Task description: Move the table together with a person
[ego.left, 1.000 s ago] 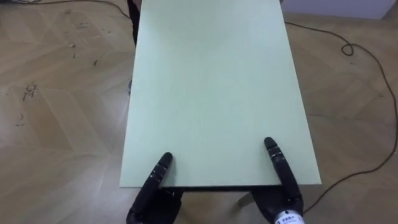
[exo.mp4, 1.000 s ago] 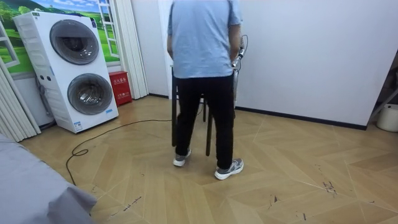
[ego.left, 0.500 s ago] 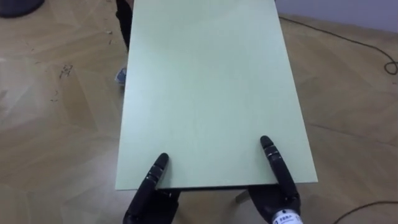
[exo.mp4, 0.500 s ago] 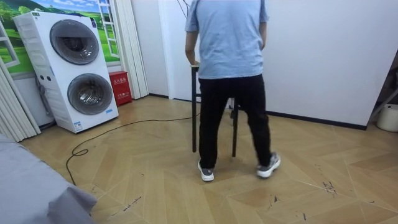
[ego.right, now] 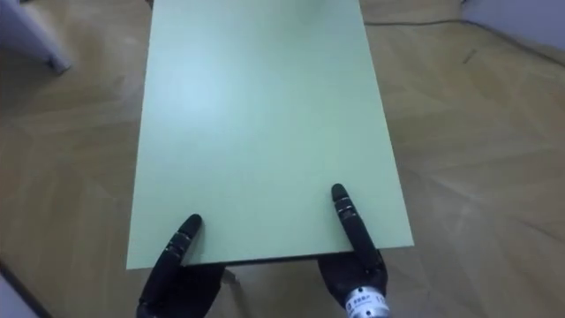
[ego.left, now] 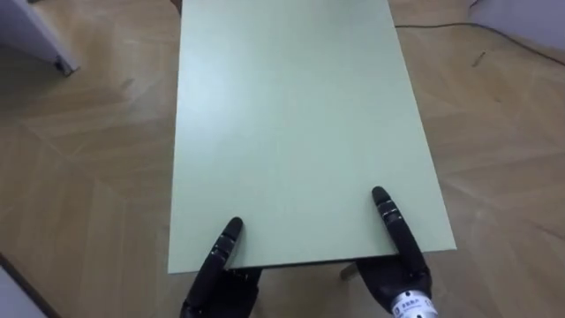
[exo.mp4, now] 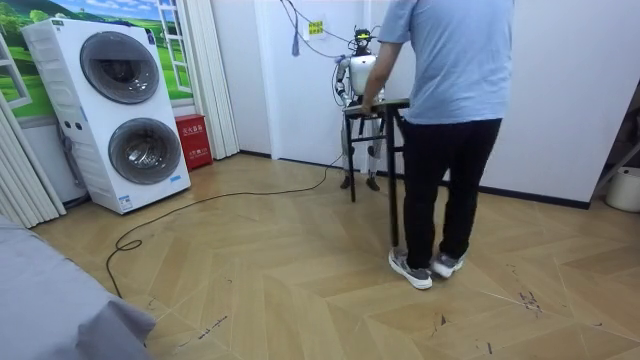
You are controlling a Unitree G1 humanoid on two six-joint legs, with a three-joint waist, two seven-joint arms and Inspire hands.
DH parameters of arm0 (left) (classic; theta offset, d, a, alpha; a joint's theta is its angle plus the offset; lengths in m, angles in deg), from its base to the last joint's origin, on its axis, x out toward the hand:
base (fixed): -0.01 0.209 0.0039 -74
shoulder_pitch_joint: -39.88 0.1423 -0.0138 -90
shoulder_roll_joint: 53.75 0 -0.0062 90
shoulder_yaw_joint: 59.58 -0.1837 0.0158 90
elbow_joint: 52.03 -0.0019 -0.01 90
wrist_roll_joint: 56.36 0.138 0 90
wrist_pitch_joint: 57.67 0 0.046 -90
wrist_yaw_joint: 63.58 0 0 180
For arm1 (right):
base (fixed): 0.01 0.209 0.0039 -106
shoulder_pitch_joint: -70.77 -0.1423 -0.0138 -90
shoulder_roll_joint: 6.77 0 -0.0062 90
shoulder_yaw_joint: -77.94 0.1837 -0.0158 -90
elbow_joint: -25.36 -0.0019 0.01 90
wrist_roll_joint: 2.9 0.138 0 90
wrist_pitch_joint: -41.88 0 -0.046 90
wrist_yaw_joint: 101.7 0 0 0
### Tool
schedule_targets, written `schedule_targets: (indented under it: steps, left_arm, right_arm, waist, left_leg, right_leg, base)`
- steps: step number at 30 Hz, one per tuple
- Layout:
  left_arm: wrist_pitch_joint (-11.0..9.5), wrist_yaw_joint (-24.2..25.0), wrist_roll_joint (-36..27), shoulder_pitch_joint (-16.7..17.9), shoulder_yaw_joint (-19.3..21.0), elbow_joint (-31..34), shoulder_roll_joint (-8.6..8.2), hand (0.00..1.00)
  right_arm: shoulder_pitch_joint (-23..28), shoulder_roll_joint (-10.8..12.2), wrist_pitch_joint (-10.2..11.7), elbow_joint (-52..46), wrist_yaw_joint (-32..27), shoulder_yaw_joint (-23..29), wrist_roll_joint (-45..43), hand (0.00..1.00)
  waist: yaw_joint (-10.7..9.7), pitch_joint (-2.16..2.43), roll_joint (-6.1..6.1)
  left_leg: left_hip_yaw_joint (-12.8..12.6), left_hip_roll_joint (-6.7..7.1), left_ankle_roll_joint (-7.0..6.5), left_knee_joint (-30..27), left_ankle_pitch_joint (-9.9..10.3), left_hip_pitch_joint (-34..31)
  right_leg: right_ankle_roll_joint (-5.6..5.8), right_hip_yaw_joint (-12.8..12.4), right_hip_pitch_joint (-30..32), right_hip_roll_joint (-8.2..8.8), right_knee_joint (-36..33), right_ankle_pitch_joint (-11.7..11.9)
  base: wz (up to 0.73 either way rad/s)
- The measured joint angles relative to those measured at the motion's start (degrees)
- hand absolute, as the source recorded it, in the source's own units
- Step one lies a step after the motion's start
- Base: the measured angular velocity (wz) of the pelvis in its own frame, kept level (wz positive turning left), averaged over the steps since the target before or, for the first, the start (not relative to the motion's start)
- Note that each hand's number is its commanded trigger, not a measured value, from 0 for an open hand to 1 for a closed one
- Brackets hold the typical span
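Observation:
A pale green table top (ego.left: 291, 115) stretches away from me, long side running forward. My left hand (ego.left: 216, 265) and right hand (ego.left: 399, 243) clamp its near edge, thumbs lying on top and the rest below the board. In the room view a person (exo.mp4: 455, 120) in a blue shirt and black trousers stands with their back to the camera, holding the other end of the table (exo.mp4: 385, 104). I stand beyond it by the white wall.
A stacked washer and dryer (exo.mp4: 130, 110) with a red box (exo.mp4: 192, 140) beside it stands at the room view's left. A dark cable (exo.mp4: 200, 205) crosses the wooden floor. A white object's corner (ego.left: 35, 35) lies at my far left.
The person has stepped towards the room view's right with the table, so I now show behind it. The floor under the table has shifted in my view; both hands keep their hold.

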State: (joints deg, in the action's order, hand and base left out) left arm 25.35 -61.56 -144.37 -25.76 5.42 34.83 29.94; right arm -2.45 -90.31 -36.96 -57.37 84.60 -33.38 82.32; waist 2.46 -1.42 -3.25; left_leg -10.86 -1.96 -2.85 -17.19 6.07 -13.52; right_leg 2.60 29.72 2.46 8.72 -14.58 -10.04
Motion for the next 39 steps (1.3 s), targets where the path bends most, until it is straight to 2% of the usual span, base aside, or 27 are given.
schedule_targets:
  steps: [2, 6, 8, 9, 11, 14, 15, 17, 20, 24, 26, 27, 28, 29, 30, 31, 32, 33, 34, 35, 36, 37, 38, 39]
  left_arm:
    - [-0.1, 0.0, -0.2, 0.7, 0.0, -0.1, 0.08, 1.00]
    - [-0.6, -0.1, -0.2, 0.8, 0.0, -0.1, 0.64, 1.00]
    - [-0.6, -0.1, -0.1, 0.9, -0.3, -0.1, 1.07, 1.00]
    - [-0.6, -0.1, -0.1, 0.9, -0.3, -0.1, 1.27, 1.00]
    - [-1.0, -0.1, -0.1, 0.7, -0.8, 0.0, 1.66, 1.00]
    - [-1.9, -0.1, -0.2, 0.7, -1.3, 0.3, 1.72, 1.00]
    - [-2.0, -0.1, -0.3, 0.7, -1.3, 0.5, 1.79, 1.00]
    - [-2.3, -0.1, -0.3, 0.7, -1.2, 1.2, 2.08, 1.00]
    - [-2.3, -0.1, -0.3, 0.7, -1.0, 1.5, 2.35, 1.00]
    - [-2.3, -0.1, -0.7, 0.7, -1.0, 1.7, 2.88, 1.00]
    - [-2.3, -0.2, -0.8, 0.7, -1.2, 1.7, 2.92, 1.00]
    - [-2.3, -0.2, -0.8, 0.7, -1.2, 1.7, 2.87, 1.00]
    - [-2.3, -0.2, -0.8, 0.7, -1.2, 1.7, 2.86, 1.00]
    - [-2.4, -0.2, -1.2, 0.6, -1.2, 1.7, 2.81, 1.00]
    - [-2.5, -0.2, -1.2, 0.6, -1.0, 1.7, 2.55, 1.00]
    - [-2.7, -0.3, -1.4, 0.7, -1.1, 1.8, 2.67, 1.00]
    - [-2.7, -0.4, -1.5, 0.6, -1.2, 1.8, 2.55, 1.00]
    - [-2.7, -0.4, -1.5, 0.6, -1.2, 1.8, 2.44, 1.00]
    - [-2.7, -0.8, -1.5, 0.4, -1.1, 1.8, 2.13, 1.00]
    - [-2.5, -1.1, -1.5, -0.1, -1.1, 1.8, 2.22, 1.00]
    - [-2.5, -1.3, -1.5, -0.3, -1.0, 1.8, 2.19, 1.00]
    - [-2.5, -1.5, -1.5, -0.7, -1.2, 1.8, 2.00, 1.00]
    - [-2.5, -1.7, -1.3, -0.9, -1.2, 1.8, 1.31, 1.00]
    - [-2.5, -1.7, -1.2, -0.9, -1.2, 1.8, 1.17, 1.00]
  right_arm:
    - [0.1, -0.1, 0.0, 0.0, -0.7, -0.6, -0.3, 1.00]
    - [0.8, 0.5, 0.0, 0.0, -0.7, -0.6, -0.4, 1.00]
    - [1.7, 1.2, 0.0, 0.0, -0.7, -0.4, -0.3, 1.00]
    - [1.7, 1.2, -0.1, 0.0, -0.7, -0.4, -0.1, 1.00]
    - [1.7, 1.2, 0.0, 0.0, -0.7, -0.5, 0.0, 1.00]
    - [1.2, 0.7, 0.0, 0.0, -0.7, -0.5, 0.2, 1.00]
    - [1.1, 0.7, 0.0, 0.0, -0.7, -0.5, 0.1, 1.00]
    - [0.4, 0.7, 0.2, 0.0, -0.7, -0.7, -0.1, 1.00]
    - [0.0, 0.7, 0.2, 0.1, -0.7, -0.9, 0.0, 1.00]
    - [0.0, 0.9, 0.2, 0.3, -0.7, -1.1, 0.1, 1.00]
    - [0.0, 0.7, 0.2, 0.3, -0.7, -1.1, 0.2, 1.00]
    - [0.0, 0.6, 0.2, 0.3, -0.7, -1.1, 0.2, 1.00]
    - [-0.1, 0.6, 0.2, 0.3, -0.7, -1.1, 0.1, 1.00]
    - [-0.4, 0.6, 0.1, 0.4, -0.7, -1.0, 0.0, 1.00]
    - [-0.9, 0.5, -0.1, 0.6, -0.7, -1.0, -0.1, 1.00]
    - [-1.3, 0.9, -0.3, 0.9, -1.1, -1.1, -0.2, 1.00]
    - [-1.5, 0.9, -0.3, 0.7, -1.2, -1.2, -0.2, 1.00]
    - [-1.7, 0.7, -0.3, 0.6, -1.3, -1.2, -0.2, 1.00]
    - [-1.9, 0.2, -0.4, 0.6, -1.7, -0.9, -0.3, 1.00]
    - [-1.7, 0.7, -0.5, 0.6, -1.9, -0.7, -0.5, 1.00]
    - [-1.7, 0.8, -0.5, 0.5, -1.9, -0.5, -0.5, 1.00]
    - [-1.8, 0.8, -0.6, 0.4, -1.9, 0.0, -0.5, 1.00]
    - [-1.9, 0.5, -0.6, 0.3, -1.9, 0.2, -0.4, 1.00]
    - [-2.0, 0.4, -0.6, 0.3, -1.8, 0.2, -0.4, 1.00]
  waist:
    - [0.0, -0.09, 0.15]
    - [-0.6, -0.58, 0.91]
    - [-1.3, -0.67, 1.62]
    - [-1.5, -0.72, 1.85]
    - [-2.2, -0.66, 2.49]
    - [-1.8, -0.60, 2.59]
    - [-1.7, -0.59, 2.60]
    - [-0.3, -0.62, 2.77]
    - [0.5, -0.62, 2.86]
    - [0.9, -0.65, 2.98]
    - [1.0, -0.54, 3.34]
    - [1.0, -0.51, 3.38]
    - [1.0, -0.45, 3.44]
    - [0.4, -0.32, 3.87]
    - [-0.4, -0.49, 4.33]
    - [-1.6, -0.51, 4.38]
    - [-1.5, -0.54, 3.76]
    - [-1.5, -0.59, 3.12]
    - [-1.9, -0.73, 2.20]
    - [-2.9, -0.58, 2.44]
    - [-3.5, -0.54, 2.50]
    - [-4.1, -0.53, 2.48]
    - [-4.0, -0.42, 2.14]
    - [-3.8, -0.44, 1.93]
  left_leg:
    - [0.9, 1.01, -0.61, -0.1, -0.4, -0.2]
    - [4.5, 3.49, -1.33, -0.3, -0.8, -0.9]
    - [8.4, 5.63, -1.91, -0.4, -1.4, -1.3]
    - [9.3, 6.14, -2.06, -0.4, -1.6, -1.5]
    - [12.7, 8.13, -2.63, -0.2, -2.8, -1.9]
    - [15.3, 9.56, -3.26, 0.7, -4.0, -1.9]
    - [15.9, 9.79, -3.36, 1.0, -4.4, -1.9]
    - [16.6, 10.11, -3.43, 1.8, -4.9, -1.9]
    - [18.4, 10.87, -3.50, 2.2, -5.4, -1.9]
    - [20.9, 11.84, -3.44, 2.9, -6.6, -1.9]
    - [22.9, 12.70, -3.06, 3.9, -7.9, -1.9]
    - [23.5, 12.87, -2.68, 4.3, -8.3, -1.9]
    - [24.5, 13.14, -1.14, 5.6, -9.3, -1.9]
    - [24.0, 13.43, 4.67, 8.5, -10.9, -1.7]
    - [20.0, 12.26, 5.83, 7.4, -9.4, -2.3]
    - [6.8, 6.38, 1.33, -2.9, -2.1, -3.8]
    - [1.1, -0.11, 1.51, -10.7, 4.5, -3.8]
    - [0.5, -2.66, 2.52, -13.6, 7.0, -4.0]
    - [1.6, -2.97, 1.34, -14.6, 9.0, -4.6]
    - [3.7, -1.12, 0.03, -13.1, 8.7, -4.6]
    - [4.4, -0.16, -0.33, -12.1, 7.9, -4.6]
    - [5.3, 1.71, -1.10, -10.0, 6.4, -4.1]
    - [5.6, 3.00, -1.60, -8.2, 5.2, -3.7]
    - [5.7, 3.33, -1.78, -7.7, 4.8, -3.6]
  right_leg:
    - [0.54, -1.3, 0.1, 0.83, -1.7, -0.9]
    - [1.52, -1.2, 0.1, 2.15, -3.6, -2.7]
    - [2.07, -1.3, -0.3, 2.25, -4.6, -4.3]
    - [1.95, -1.5, -0.3, 2.22, -5.0, -4.6]
    - [1.14, -5.9, -0.1, 0.28, -4.5, -5.4]
    - [0.72, -9.4, -0.9, -1.75, -2.5, -5.3]
    - [0.44, -9.8, -1.1, -2.13, -1.9, -5.1]
    - [-0.20, -13.1, -1.1, -3.65, -0.4, -4.6]
    - [-1.09, -15.5, -1.6, -4.99, 0.9, -4.2]
    - [-1.75, -15.5, -2.3, -5.84, 2.0, -3.7]
    - [-1.99, -14.6, -2.6, -6.02, 2.6, -3.6]
    - [-2.09, -14.6, -2.7, -6.24, 3.0, -3.3]
    - [-2.33, -14.7, -2.8, -6.49, 3.9, -2.7]
    - [-2.55, -13.9, -2.9, -5.41, 5.6, -1.5]
    - [-2.80, -11.5, -3.3, -4.14, 6.3, -0.9]
    - [-2.63, -9.2, -3.8, -3.93, 6.1, -0.9]
    - [-2.42, -8.1, -3.4, -4.30, 3.4, -2.4]
    - [-2.21, -7.6, -3.0, -4.58, 1.2, -3.6]
    - [-1.45, -7.4, -1.9, -4.72, -2.7, -5.6]
    - [-0.87, -7.9, -1.3, -4.52, -3.2, -6.2]
    - [-0.84, -8.7, -1.3, -4.23, -3.0, -6.1]
    - [-0.58, -9.9, -1.3, -3.26, -2.8, -5.9]
    - [-0.02, -9.9, -1.3, -2.43, -2.8, -5.6]
    - [0.34, -9.8, -1.3, -2.21, -2.7, -5.4]
  base:
    - [0.35]
    - [0.59]
    - [0.85]
    - [0.89]
    - [0.88]
    - [0.62]
    - [0.40]
    - [0.25]
    - [0.30]
    - [0.40]
    - [0.53]
    - [0.57]
    - [0.63]
    - [0.71]
    - [0.91]
    - [0.84]
    - [0.74]
    - [0.57]
    - [0.80]
    - [0.90]
    - [0.99]
    - [0.69]
    - [0.52]
    - [0.30]
